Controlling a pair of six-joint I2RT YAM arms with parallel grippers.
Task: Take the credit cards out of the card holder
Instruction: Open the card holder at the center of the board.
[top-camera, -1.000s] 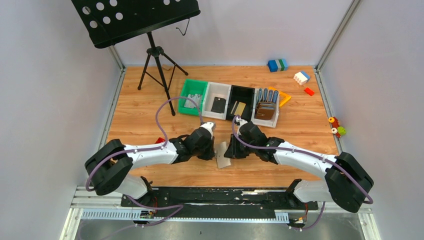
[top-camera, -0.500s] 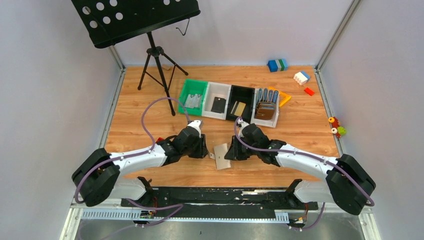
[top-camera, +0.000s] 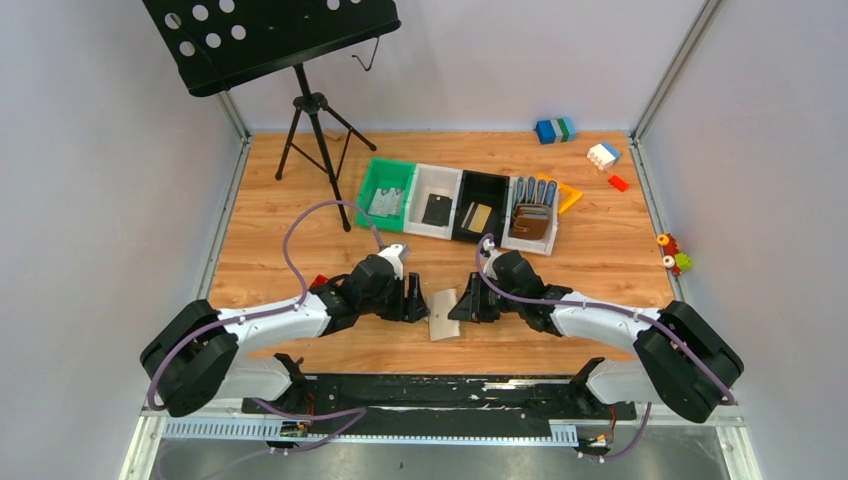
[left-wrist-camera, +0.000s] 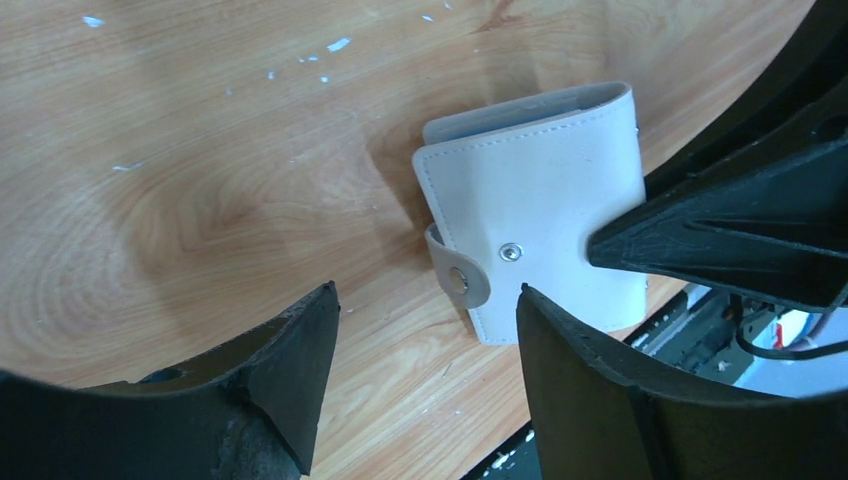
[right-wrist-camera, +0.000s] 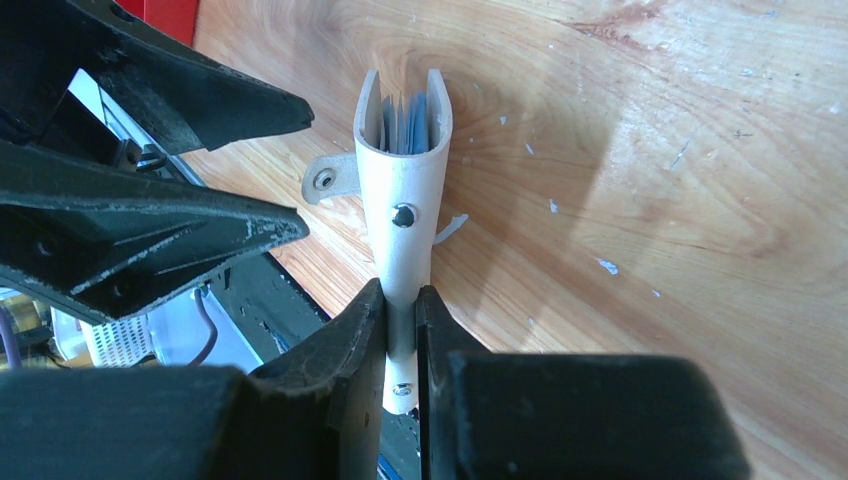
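Right gripper (right-wrist-camera: 400, 290) pinched the card holder (right-wrist-camera: 405, 195) upright, mid-near on the table (top-camera: 300, 190); left gripper (left-wrist-camera: 425, 300) gaped just left; I'd hook that loose tab (left-wrist-camera: 462, 278), peel gently; credit cards (right-wrist-camera: 405, 125) sat tucked inside.

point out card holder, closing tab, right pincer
card holder (left-wrist-camera: 545, 190), left wrist view, on its front cover
closing tab (left-wrist-camera: 462, 277), left wrist view, on its snap end
right pincer (right-wrist-camera: 401, 300), right wrist view, midway between fingertips
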